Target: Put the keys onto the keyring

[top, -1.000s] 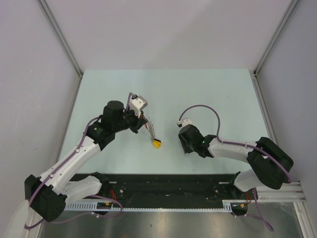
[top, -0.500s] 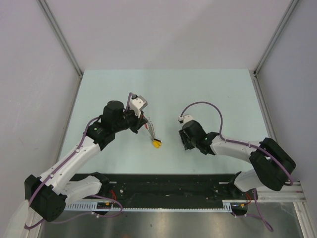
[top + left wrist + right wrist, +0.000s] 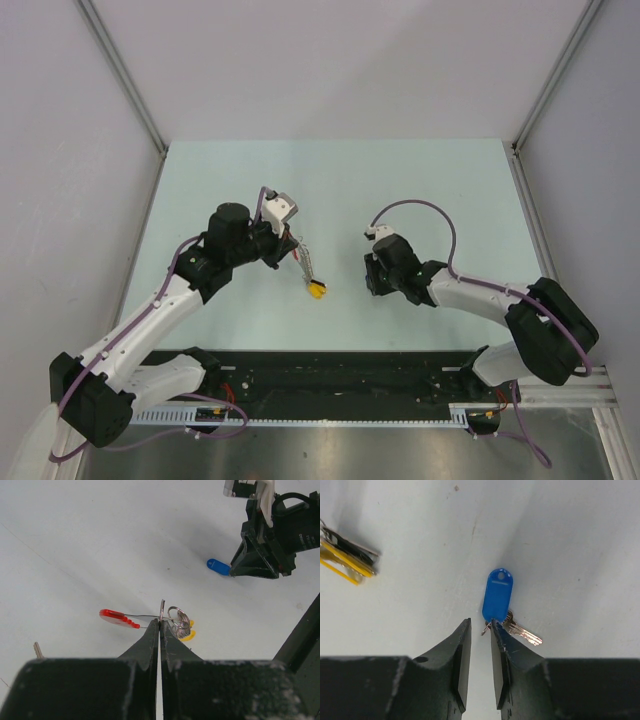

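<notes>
1. One blue key (image 3: 497, 597) lay flat on the worktop (image 3: 570, 540), just at the tips of my right hand (image 3: 480, 625), which stood narrowly parted and empty, poised to pinch it.
2. My left hand (image 3: 159, 627) clamped the keyring (image 3: 179, 620) tight, presenting it for threading.

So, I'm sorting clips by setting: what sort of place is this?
Probably a robot lab test cell: a pale table walled by plain grey panels, with left arm and right arm mounted on a black rail.
</notes>
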Robot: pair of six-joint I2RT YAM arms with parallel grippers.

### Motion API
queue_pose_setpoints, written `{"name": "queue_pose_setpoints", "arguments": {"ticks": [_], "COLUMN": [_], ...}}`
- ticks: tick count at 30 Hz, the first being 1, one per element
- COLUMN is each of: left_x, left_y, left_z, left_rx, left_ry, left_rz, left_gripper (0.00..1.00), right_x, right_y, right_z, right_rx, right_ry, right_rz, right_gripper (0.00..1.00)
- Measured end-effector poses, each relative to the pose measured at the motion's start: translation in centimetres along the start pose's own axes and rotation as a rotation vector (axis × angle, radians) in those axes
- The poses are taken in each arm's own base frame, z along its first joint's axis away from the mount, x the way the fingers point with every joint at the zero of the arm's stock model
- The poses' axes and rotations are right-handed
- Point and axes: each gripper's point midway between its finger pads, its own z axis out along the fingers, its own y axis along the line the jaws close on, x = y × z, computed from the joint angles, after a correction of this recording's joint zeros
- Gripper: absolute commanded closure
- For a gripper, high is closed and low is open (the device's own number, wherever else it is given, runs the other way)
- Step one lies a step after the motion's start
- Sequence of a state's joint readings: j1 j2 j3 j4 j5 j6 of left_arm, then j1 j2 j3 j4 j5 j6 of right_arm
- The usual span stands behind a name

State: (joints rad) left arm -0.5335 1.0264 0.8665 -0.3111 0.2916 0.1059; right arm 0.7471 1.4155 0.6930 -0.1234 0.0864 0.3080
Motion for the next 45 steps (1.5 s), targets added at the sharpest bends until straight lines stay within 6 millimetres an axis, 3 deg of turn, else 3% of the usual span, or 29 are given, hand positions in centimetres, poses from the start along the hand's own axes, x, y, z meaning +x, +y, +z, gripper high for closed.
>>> {"name": "queue_pose_setpoints", "arguments": {"ticks": [7, 21, 29, 37, 45], "left_x": [0.0, 0.0, 0.0, 0.0, 0.0], "left_y": [0.0, 0.0, 0.0, 0.0, 0.0], "left_z": [0.0, 0.0, 0.0, 0.0, 0.0], "left_rx": [0.000, 0.000, 0.000, 0.000, 0.000], "left_ry": [0.000, 0.000, 0.000, 0.000, 0.000], "left_rz": [0.000, 0.000, 0.000, 0.000, 0.000], "left_gripper": [1.00, 1.00, 1.00, 1.00, 1.00], "right_x": [-1.0, 0.7, 0.9, -0.9, -0.1], "right_y": [0.0, 0.0, -0.5, -0.1, -1.7], "right_z": [-0.2, 0.5, 0.4, -1.0, -0.8], "right_rx": [0.000, 0.009, 0.042, 0.033, 0.108], "right_ry": [-0.003, 0.089, 0.088, 0.007, 0.027], "right_rz": [0.152, 0.295, 0.292, 0.200, 0.123], "right_gripper": [0.81, 0.79, 0.71, 0.72, 0.78]}}
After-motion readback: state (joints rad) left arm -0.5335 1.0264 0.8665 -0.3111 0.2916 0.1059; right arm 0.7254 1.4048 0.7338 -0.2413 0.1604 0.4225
